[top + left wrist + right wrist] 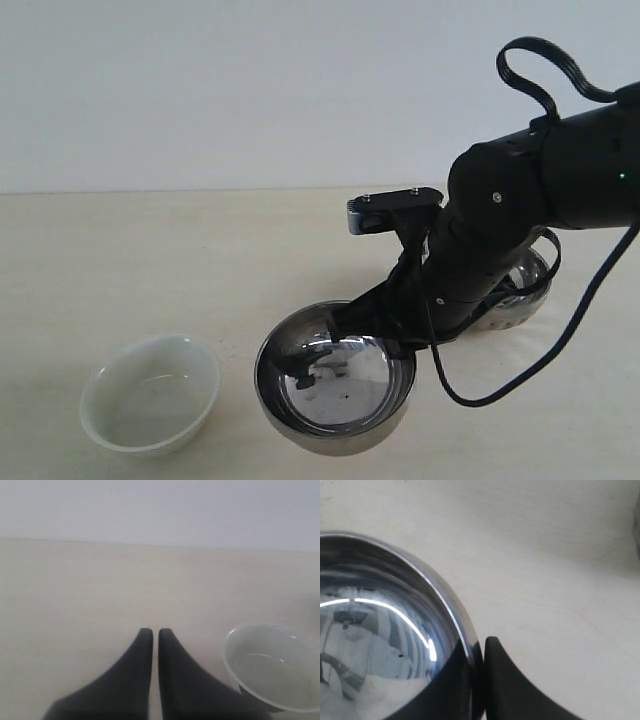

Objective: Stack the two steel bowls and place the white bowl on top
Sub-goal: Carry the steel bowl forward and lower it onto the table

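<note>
Exterior view. The right gripper (pixel 343 322) reaches in from the right and is clamped on the far rim of the smooth steel bowl (pixel 335 392). This bowl, mouth up and tipped slightly toward the camera, serves as the reference for all positions below. Whether its base touches the table (pixel 150 260) cannot be told.

The white bowl (pixel 150 407) stands upright on the table to the left of the smooth bowl, apart from it. The ribbed steel bowl (pixel 525 285) lies behind and to the right of the smooth bowl, well apart and largely hidden by the black arm (pixel 540 190).

Right wrist view. The right gripper (pixel 479 642) pinches the rim of the smooth steel bowl (pixel 380 630) — one finger (pixel 455 690) inside the wall, the other against its outside.

Left wrist view. The left gripper (pixel 151 632) hangs over bare table with its jaws drawn together — only a thin slit between them, nothing held. The white bowl (pixel 272 667) sits just beside it.
</note>
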Tool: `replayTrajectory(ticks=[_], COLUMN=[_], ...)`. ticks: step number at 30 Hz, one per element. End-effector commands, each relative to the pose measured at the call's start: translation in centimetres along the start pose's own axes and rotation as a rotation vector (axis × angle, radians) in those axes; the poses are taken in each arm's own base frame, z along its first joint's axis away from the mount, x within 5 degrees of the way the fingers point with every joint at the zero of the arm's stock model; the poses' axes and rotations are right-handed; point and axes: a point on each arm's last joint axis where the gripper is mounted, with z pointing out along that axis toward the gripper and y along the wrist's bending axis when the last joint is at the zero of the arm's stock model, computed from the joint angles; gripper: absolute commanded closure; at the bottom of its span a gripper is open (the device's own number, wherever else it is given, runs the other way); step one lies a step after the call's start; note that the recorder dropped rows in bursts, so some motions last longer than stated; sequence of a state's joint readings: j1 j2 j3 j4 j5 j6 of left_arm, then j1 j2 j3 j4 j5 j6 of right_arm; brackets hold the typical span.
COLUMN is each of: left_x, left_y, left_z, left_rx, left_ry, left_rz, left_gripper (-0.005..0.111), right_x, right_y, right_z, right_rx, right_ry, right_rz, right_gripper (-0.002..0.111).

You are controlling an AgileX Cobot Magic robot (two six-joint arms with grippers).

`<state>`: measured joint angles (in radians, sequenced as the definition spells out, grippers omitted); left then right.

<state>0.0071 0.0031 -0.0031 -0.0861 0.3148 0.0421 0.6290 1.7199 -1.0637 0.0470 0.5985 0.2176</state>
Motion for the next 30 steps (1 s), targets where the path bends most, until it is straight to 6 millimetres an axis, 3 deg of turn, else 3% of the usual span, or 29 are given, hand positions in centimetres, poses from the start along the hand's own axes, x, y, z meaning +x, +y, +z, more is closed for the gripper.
replayTrajectory(ticks=[1, 5, 12, 21, 30], left_x=[0.0, 0.0, 0.0, 0.0, 0.0], left_y=[0.0, 0.0, 0.0, 0.0, 0.0], left_z=[0.0, 0.0, 0.0, 0.0, 0.0], left_rx=[0.005, 0.005, 0.005, 0.005, 0.005], left_ry=[-0.009, -0.009, -0.009, -0.009, -0.009], left_rz=[-0.004, -0.004, -0.004, -0.004, -0.004], left_gripper=[0.103, 0.103, 0.103, 0.103, 0.103], right_x=[0.1, -0.2, -0.4, -0.5, 0.0], right_y=[-0.1, 0.0, -0.1, 0.0, -0.2], right_z=[-0.4, -0.3, 2.5, 2.5, 4.1], right_rx=[-0.001, -0.009, -0.006, -0.012, 0.002], right_ry=[0.000, -0.036, -0.036, -0.052, 0.001], right_rz=[-0.007, -0.007, 0.002, 0.003, 0.003], right_gripper=[0.108, 0.108, 0.108, 0.108, 0.108])
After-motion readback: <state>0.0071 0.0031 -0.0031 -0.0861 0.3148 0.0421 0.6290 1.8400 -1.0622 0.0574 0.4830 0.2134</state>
